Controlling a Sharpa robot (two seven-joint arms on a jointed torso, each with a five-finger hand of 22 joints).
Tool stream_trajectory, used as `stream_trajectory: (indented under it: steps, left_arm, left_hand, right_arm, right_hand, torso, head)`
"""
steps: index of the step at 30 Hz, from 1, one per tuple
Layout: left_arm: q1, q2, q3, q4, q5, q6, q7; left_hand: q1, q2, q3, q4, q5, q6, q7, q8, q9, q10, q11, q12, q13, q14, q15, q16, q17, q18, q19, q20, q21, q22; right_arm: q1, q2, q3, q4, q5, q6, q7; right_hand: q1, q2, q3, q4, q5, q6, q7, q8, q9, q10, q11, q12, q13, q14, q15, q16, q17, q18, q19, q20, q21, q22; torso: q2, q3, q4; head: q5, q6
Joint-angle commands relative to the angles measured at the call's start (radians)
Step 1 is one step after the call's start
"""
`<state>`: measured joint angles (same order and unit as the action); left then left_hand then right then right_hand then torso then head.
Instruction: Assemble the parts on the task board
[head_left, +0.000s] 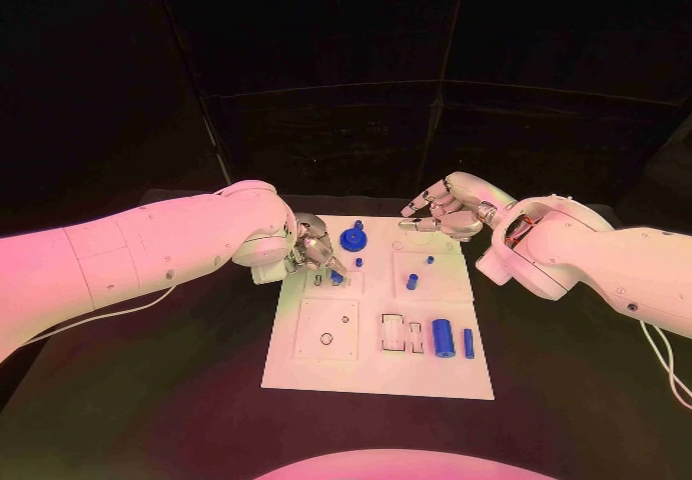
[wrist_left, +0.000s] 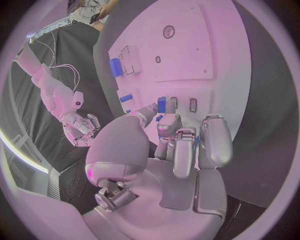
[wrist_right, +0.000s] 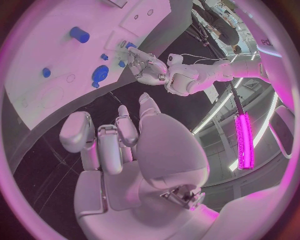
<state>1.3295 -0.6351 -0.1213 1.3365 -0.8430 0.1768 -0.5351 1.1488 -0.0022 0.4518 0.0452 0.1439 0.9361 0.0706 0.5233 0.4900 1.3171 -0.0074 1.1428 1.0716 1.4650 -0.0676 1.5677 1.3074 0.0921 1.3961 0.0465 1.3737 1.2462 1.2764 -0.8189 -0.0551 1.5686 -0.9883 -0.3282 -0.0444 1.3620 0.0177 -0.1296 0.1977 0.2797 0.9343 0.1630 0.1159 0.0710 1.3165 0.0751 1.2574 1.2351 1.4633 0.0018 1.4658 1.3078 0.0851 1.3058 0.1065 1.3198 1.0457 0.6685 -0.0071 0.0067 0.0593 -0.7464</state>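
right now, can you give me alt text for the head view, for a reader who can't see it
The left hand pinches a small blue part at the left edge of the white task board, beside a blue round part. The right hand hangs curled and empty past the board's far right corner.

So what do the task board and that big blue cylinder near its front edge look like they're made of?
Task board: looks like rigid white plastic or painted sheet, matte, with cleanly cut recesses and flat panels; which one can't be told. Blue cylinder: probably moulded or printed plastic, uniform saturated blue with a soft sheen and no metallic glint.
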Motion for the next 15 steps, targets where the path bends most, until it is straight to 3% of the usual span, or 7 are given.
stream_trajectory:
  steps: [1,7,15]
  left_arm:
    - [-0.002,-0.017,0.0,0.028,0.008,-0.139,0.025]
    - [-0.014,-0.043,-0.001,0.064,-0.054,-0.223,0.03]
    - [-0.032,-0.053,-0.002,0.092,-0.149,-0.272,0.024]
  left_hand:
    - [-0.008,-0.005,0.186,-0.18,0.007,-0.004,0.001,0.005,0.004,0.007,0.001,0.005,0.002,0.106,0.0,0.003,0.263,-0.02,0.008,-0.002,0.004,0.002]
    - [-0.015,-0.014,0.202,-0.182,0.012,-0.004,-0.001,0.013,0.011,0.011,-0.001,0.006,0.003,0.106,-0.001,0.003,0.263,-0.021,0.011,-0.003,0.007,0.008]
    - [-0.016,-0.016,0.205,-0.183,0.013,-0.004,-0.001,0.014,0.012,0.012,-0.001,0.007,0.004,0.106,-0.001,0.003,0.263,-0.022,0.012,-0.003,0.008,0.009]
  right_arm:
    - [0.002,-0.002,0.001,0.0,-0.003,0.006,-0.006]
    - [0.002,-0.006,0.001,-0.001,-0.003,0.01,-0.011]
    - [0.002,-0.007,0.001,-0.001,-0.003,0.016,-0.016]
  right_hand:
    - [0.012,0.006,-0.011,0.004,0.026,-0.005,-0.004,0.005,-0.001,-0.009,-0.002,-0.001,-0.005,0.064,-0.006,-0.009,0.072,0.019,-0.006,-0.004,-0.008,-0.007]
    - [0.014,0.006,-0.013,0.005,0.03,-0.005,-0.004,0.005,-0.001,-0.01,-0.002,-0.002,-0.006,0.064,-0.006,-0.01,0.069,0.02,-0.008,-0.004,-0.01,-0.011]
    - [0.014,0.006,-0.014,0.005,0.03,-0.006,-0.003,0.005,-0.001,-0.012,-0.002,-0.004,-0.008,0.063,-0.006,-0.014,0.064,0.022,-0.013,-0.004,-0.015,-0.022]
  torso:
    - [-0.001,0.0001,0.0031]
    - [-0.001,0.0007,0.0025]
    - [0.0,0.0002,0.0002]
  head:
    - [-0.002,-0.003]
    - [0.003,-0.005]
    - [0.009,-0.004]
